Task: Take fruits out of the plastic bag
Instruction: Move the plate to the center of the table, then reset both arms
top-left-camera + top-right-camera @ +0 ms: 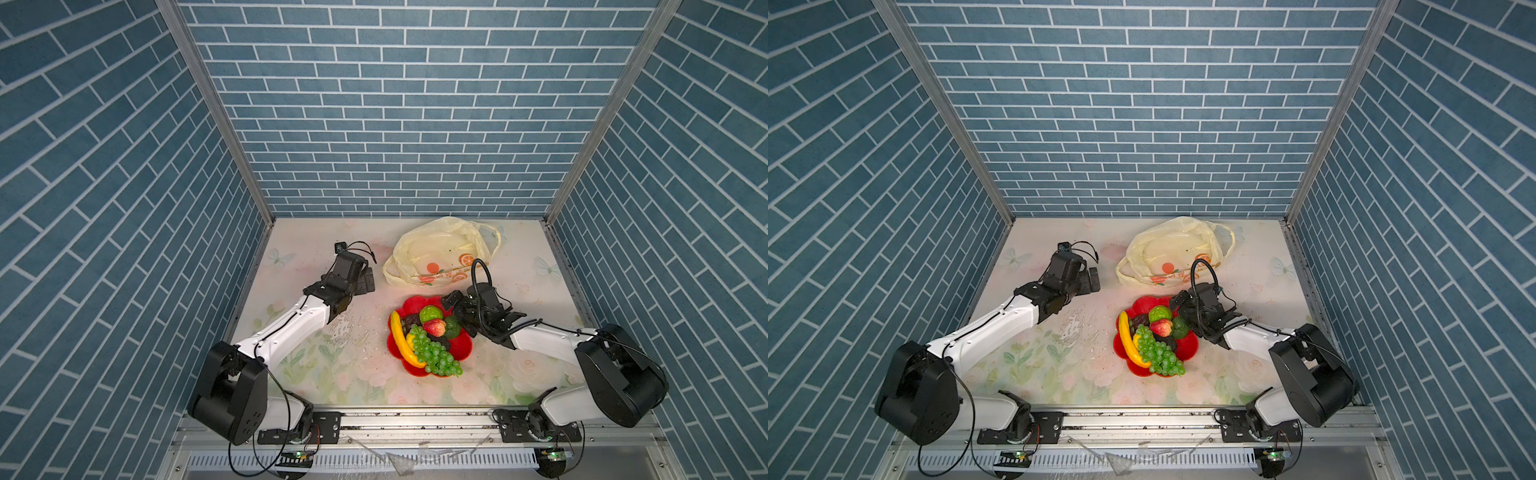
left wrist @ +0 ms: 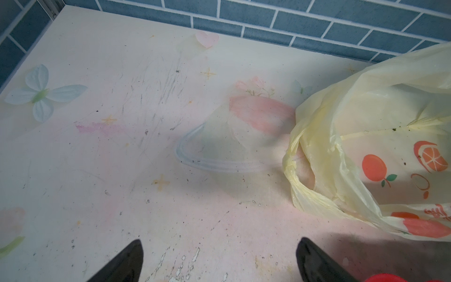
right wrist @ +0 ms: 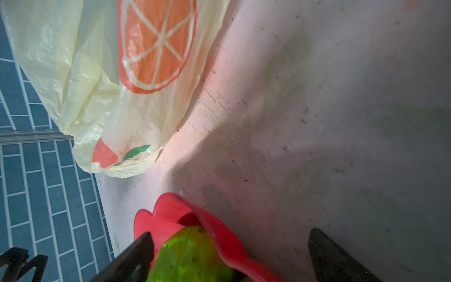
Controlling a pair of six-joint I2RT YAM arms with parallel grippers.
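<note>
The pale-yellow plastic bag (image 1: pixel 440 253) (image 1: pixel 1173 253) lies slumped at the back of the table, orange prints facing up, and no fruit shows through it. The fruits are piled on a red flower-shaped plate (image 1: pixel 461 353): banana (image 1: pixel 401 340), grape bunch (image 1: pixel 434 353), strawberry (image 1: pixel 435 327) and a bumpy green fruit (image 1: pixel 430 312) (image 3: pixel 190 256). My left gripper (image 1: pixel 368 280) (image 2: pixel 220 244) hangs open over bare table, left of the bag (image 2: pixel 378 136). My right gripper (image 1: pixel 455 307) (image 3: pixel 229 234) stands open over the plate's far right rim (image 3: pixel 219 234), holding nothing. The bag (image 3: pixel 80 73) is just beyond it.
Blue brick walls (image 1: pixel 415 124) close in the table on three sides. An aluminium rail (image 1: pixel 415 419) with both arm bases runs along the front edge. The floral tabletop has a worn, flaked patch (image 1: pixel 345 332) left of the plate.
</note>
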